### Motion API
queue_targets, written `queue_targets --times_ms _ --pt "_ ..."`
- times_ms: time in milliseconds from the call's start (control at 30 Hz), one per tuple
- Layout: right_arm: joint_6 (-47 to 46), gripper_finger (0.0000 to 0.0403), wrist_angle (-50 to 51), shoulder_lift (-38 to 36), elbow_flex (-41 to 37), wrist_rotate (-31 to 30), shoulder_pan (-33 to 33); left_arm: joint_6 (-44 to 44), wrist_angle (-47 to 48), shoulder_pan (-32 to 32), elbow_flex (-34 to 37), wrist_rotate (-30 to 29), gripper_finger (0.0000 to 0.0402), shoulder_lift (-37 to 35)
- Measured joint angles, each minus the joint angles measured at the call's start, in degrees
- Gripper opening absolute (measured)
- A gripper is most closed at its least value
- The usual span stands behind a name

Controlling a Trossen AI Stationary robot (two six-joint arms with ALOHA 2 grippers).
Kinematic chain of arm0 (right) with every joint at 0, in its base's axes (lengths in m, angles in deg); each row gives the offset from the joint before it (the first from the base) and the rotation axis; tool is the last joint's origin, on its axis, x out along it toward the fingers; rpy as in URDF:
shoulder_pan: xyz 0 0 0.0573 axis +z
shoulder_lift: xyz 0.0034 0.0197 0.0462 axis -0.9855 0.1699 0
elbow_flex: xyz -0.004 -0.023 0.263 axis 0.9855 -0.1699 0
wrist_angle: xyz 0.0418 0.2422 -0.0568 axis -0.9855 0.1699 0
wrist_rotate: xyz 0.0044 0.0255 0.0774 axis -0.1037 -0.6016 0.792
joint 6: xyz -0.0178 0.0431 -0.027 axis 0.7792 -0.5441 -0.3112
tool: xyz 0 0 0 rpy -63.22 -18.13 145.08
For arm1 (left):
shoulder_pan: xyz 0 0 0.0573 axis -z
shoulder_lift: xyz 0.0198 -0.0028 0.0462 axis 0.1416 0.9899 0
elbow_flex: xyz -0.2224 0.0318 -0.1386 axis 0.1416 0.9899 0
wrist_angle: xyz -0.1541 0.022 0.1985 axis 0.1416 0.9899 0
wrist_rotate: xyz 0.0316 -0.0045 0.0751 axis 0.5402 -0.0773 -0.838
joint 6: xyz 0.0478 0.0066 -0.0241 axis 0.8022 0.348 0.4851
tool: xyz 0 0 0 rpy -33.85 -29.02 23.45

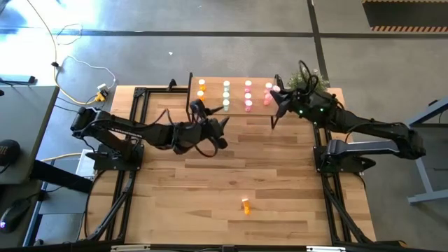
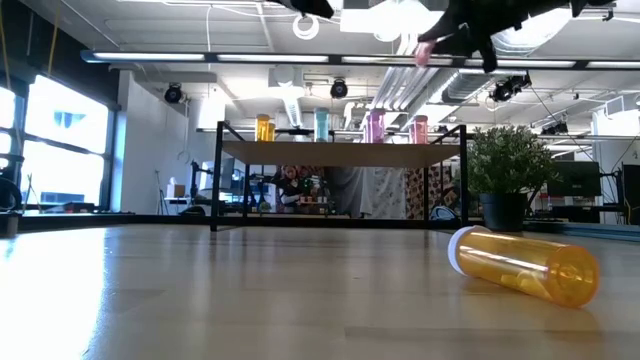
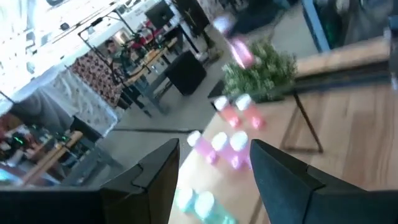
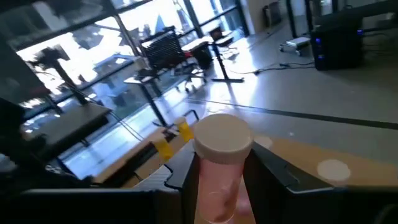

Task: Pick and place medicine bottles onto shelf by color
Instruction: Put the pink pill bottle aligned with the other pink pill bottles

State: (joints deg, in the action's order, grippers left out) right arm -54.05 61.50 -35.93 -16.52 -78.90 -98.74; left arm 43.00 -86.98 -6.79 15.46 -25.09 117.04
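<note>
Light-wood shelf — right gripper clamps a white-capped pink bottle.

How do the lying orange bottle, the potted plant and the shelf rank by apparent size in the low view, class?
1. Shelf, widest.
2. Lying orange bottle.
3. Potted plant, looks near the bottle's size.
The bottle lies nearest the camera, so its rank is unsure.

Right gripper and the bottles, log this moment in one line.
right gripper: shut on pink bottle, above shelf | left gripper: open, empty | orange bottle: lying on table
</note>
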Motion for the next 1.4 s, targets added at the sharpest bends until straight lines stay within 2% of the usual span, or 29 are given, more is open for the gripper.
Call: queue_targets --times_ms 100,267,433,733,1000,1400 --pt "-0.02 0.0097 3.06 0.13 -0.04 -4.73 2.01 -6.67 2.78 -1.78 -0.14 3.83 0.0186 -1.83" --pt "-2.84 0.0097 5.30 0.31 -2.07 -9.34 5.74 -20.24 11.23 -5.50 -0.03 14.45 0.0186 -4.77" --pt "-6.56 0.0097 5.43 0.31 -5.47 -13.65 9.71 -24.11 15.51 -8.03 0.02 22.01 0.0186 -5.69" --pt "-4.22 0.0097 4.70 0.13 -9.44 -19.54 13.76 -24.26 15.02 -9.09 -0.06 24.01 0.0186 -5.98" --pt "4.30 0.0097 -9.40 1.20 -15.75 -22.03 13.81 -28.70 14.95 -11.03 -0.04 31.16 0.0186 -5.98" --pt "10.90 0.0097 -15.12 7.98 -16.28 -22.27 12.27 -28.62 14.95 -11.20 -0.04 31.40 0.0186 -5.95"
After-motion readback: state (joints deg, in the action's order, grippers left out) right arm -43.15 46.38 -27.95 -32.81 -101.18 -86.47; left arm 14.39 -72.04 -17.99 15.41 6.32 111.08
